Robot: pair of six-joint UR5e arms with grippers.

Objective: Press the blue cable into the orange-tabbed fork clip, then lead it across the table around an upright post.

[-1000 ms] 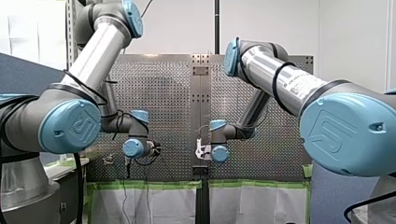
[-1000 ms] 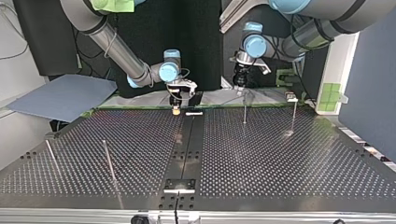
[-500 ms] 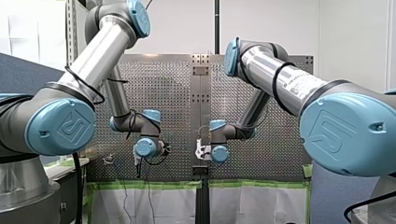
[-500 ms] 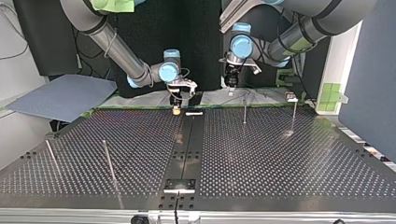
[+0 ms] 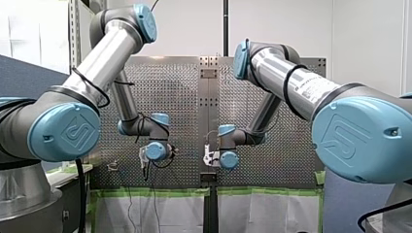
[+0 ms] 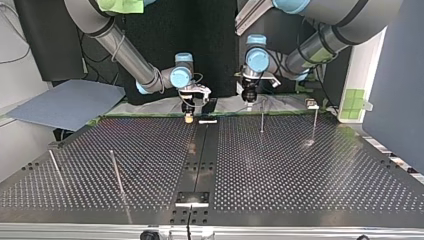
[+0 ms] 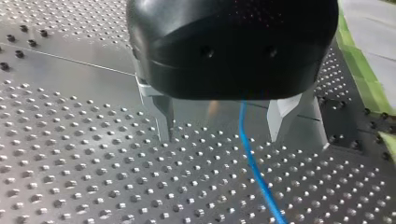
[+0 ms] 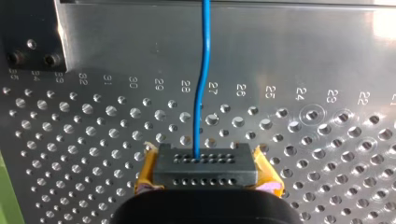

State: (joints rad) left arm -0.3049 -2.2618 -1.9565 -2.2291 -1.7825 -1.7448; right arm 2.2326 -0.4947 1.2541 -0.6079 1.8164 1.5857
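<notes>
The blue cable [image 8: 201, 93] comes out of a black perforated block [image 8: 205, 163], and my right gripper [image 8: 205, 181] is shut on that block with its yellow pads [image 8: 145, 179]. In the top view my right gripper [image 6: 188, 114] stands low at the table's far edge, near the centre strip. My left gripper [image 7: 219, 137] hovers over the perforated plate with its metal fingers [image 7: 164, 116] apart. The blue cable [image 7: 252, 163] runs loose between them, touching neither. In the top view my left gripper [image 6: 248, 95] hangs just left of a thin upright post [image 6: 262, 120]. I cannot make out the orange-tabbed clip.
A second post [image 6: 315, 122] stands further right in the top view, with a small fixture [image 6: 312, 104] behind it. Two leaning rods [image 6: 116, 172] [image 6: 55, 167] stand at the near left. A white piece [image 6: 207, 121] lies beside my right gripper. A black plate [image 6: 192, 198] sits at the near centre.
My left arm has swung toward the table's middle, leftward in the top view, and come up a little. My right arm has stayed put, still shut on the block.
</notes>
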